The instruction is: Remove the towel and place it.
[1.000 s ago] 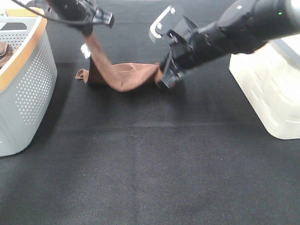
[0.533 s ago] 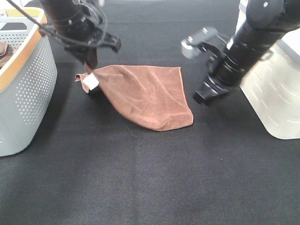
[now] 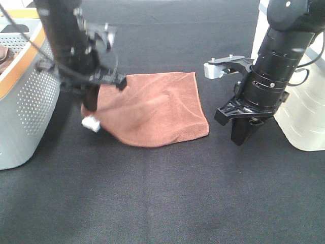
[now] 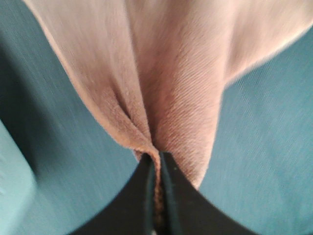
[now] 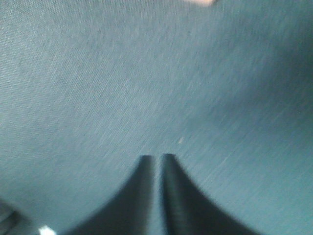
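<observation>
The brown towel [image 3: 157, 107] lies spread on the black table, its right part flat and its left edge lifted. My left gripper [image 3: 90, 104] is shut on that left edge, with a white tag [image 3: 91, 123] hanging just below. In the left wrist view the fingers [image 4: 146, 186] pinch a fold of the towel [image 4: 171, 73]. My right gripper [image 3: 242, 134] points down at the table to the right of the towel, shut and empty. In the right wrist view the gripper [image 5: 157, 161] has closed jaws over bare cloth, with a sliver of towel [image 5: 198, 2] at the frame edge.
A grey perforated basket with an orange rim [image 3: 25, 101] stands at the left, close to my left arm, with something brown [image 3: 4, 55] inside. A white plastic container [image 3: 304, 117] stands at the right, behind my right arm. The black table surface [image 3: 162, 193] stretches to the front.
My left gripper has pulled the towel's left edge toward the front and lower, and the towel now lies flatter. My right gripper let go, swung right, and now points down beside the towel.
</observation>
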Controlling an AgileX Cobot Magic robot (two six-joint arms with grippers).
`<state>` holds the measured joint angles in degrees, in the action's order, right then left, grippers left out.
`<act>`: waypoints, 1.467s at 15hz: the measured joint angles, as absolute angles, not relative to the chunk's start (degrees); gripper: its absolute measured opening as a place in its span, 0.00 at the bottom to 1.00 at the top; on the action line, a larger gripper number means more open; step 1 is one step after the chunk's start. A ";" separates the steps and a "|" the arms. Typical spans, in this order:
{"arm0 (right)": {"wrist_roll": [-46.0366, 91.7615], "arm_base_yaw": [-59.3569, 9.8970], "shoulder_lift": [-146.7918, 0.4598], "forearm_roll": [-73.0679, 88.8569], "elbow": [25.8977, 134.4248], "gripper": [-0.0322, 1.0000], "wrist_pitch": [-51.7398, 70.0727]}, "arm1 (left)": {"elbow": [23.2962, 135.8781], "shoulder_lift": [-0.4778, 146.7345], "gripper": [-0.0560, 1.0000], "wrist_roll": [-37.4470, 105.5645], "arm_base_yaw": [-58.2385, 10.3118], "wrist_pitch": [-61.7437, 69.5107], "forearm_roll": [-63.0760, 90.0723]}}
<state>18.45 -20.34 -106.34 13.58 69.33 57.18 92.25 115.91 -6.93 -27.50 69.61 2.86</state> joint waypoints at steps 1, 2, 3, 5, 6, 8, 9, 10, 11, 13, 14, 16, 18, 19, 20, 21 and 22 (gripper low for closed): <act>17.93 -20.34 -106.23 14.04 69.33 0.36 58.50 | 91.96 115.91 0.37 -7.16 -27.50 69.79 3.15; 17.30 -20.34 -105.88 14.61 69.33 0.48 59.82 | 91.96 115.79 0.57 -6.93 -27.50 69.84 3.78; 17.02 -20.34 -105.08 15.07 69.33 0.55 60.91 | 91.90 115.57 0.74 -6.25 -27.50 69.84 4.18; 16.04 -20.34 -100.96 17.30 69.33 0.60 63.31 | 91.90 112.47 0.87 -4.70 -27.50 69.84 4.64; 15.53 -20.34 -98.89 17.76 69.16 0.61 64.23 | 91.90 110.24 0.87 -4.07 -27.50 69.84 4.64; 15.24 -20.34 -93.16 18.39 66.35 0.61 65.32 | 91.90 104.16 0.87 -3.67 -27.50 69.90 4.64; 15.18 -20.34 -90.13 18.56 63.54 0.61 65.15 | 91.90 100.73 0.87 -3.67 -27.50 69.90 4.58; 15.18 -20.34 -90.13 18.56 63.54 0.61 65.15 | 91.90 100.73 0.87 -3.67 -27.50 69.90 4.58; 14.55 -20.34 -84.63 18.56 58.33 0.61 63.94 | 91.90 95.17 0.87 -3.67 -27.50 69.96 4.24; 13.06 -20.34 -75.75 17.59 50.59 0.61 61.82 | 89.09 86.57 0.87 -3.67 -27.50 69.73 4.13; 12.15 -20.34 -70.76 16.50 46.52 0.61 60.85 | 85.49 82.56 0.87 -3.67 -27.50 69.73 3.84; 9.80 -20.34 -61.65 13.81 39.59 0.61 59.64 | 75.40 74.31 0.87 -3.67 -27.50 69.67 3.67; 4.93 -20.34 -48.76 9.51 32.14 0.61 59.30 | 60.73 63.08 0.87 -3.67 -27.50 69.73 3.61; 3.32 -20.34 -44.86 7.96 30.42 0.61 59.59 | 55.58 59.30 0.87 -3.67 -27.50 69.79 3.50; 2.29 -20.34 -40.05 6.30 29.62 0.61 59.82 | 50.31 54.49 0.87 -3.67 -27.50 69.90 3.09; 1.78 -20.34 -35.41 5.04 29.11 0.61 60.10 | 45.89 49.79 0.87 -3.67 -27.50 69.90 2.52; 1.60 -20.34 -31.51 4.47 28.99 0.61 60.16 | 42.06 45.61 0.87 -3.67 -27.50 69.56 2.12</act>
<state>1.60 -20.34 -31.51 4.47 28.99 60.16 42.06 45.61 -3.67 -27.50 69.56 2.12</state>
